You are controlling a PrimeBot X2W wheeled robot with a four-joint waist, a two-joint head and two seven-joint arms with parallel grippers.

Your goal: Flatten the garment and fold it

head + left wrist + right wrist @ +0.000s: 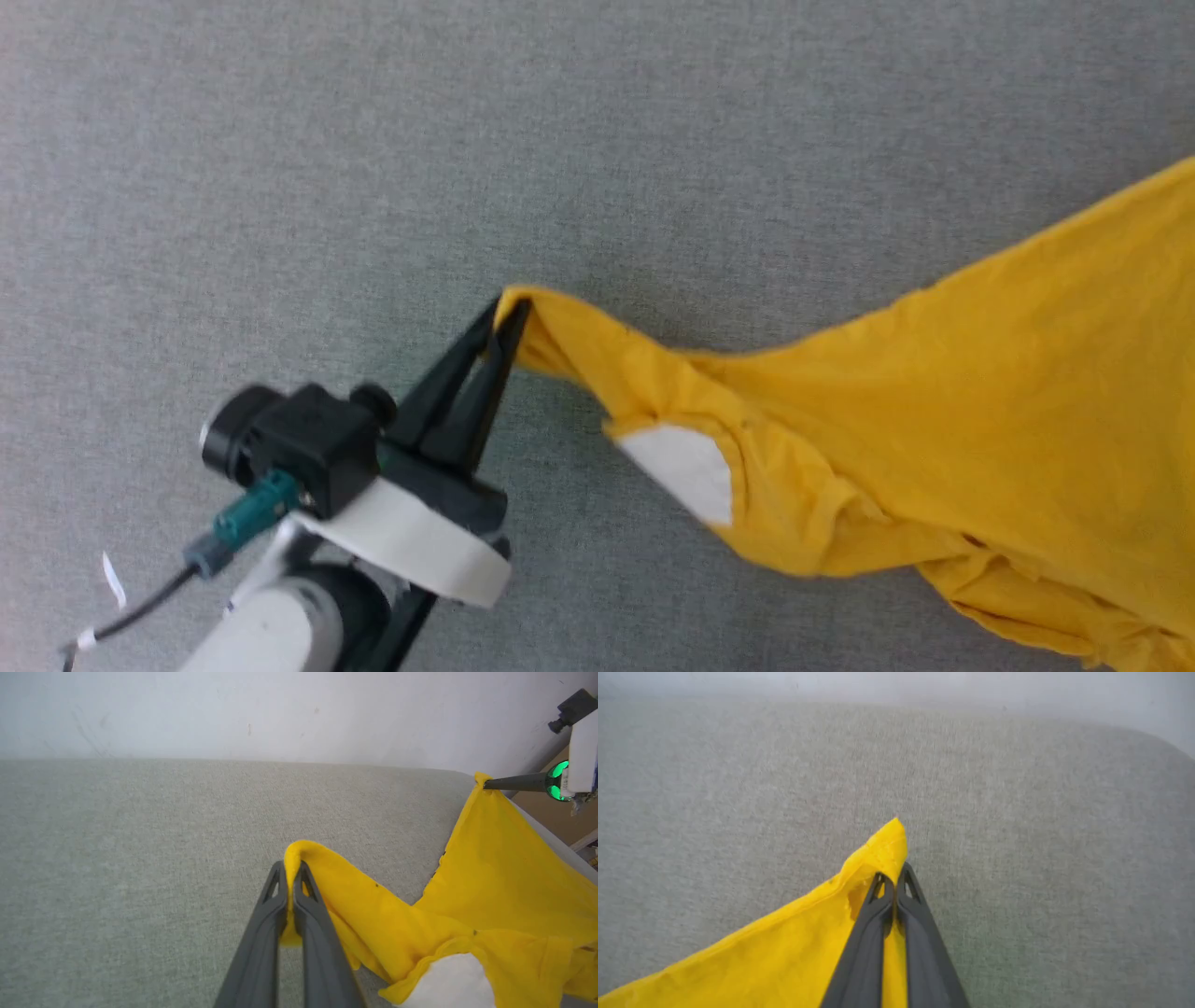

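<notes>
Above the surface (pixel 280 140), my left pincer (pixel 511 314) pinches one yellow T-shirt (pixel 980 392) corner; my right pincer (pixel 895 877) pinches another, cloth spanning between.

I'm getting bright, even, diffuse light. Head view: faint soft shadow on the table (pixel 280 140) under the raised shirt (pixel 980 392), left gripper (pixel 509 317) slightly smeared. Right wrist view is soft all over, and the table's far edge bows down at the right. Left wrist view is sharper; wall (pixel 233 709) evenly lit, pale.
</notes>
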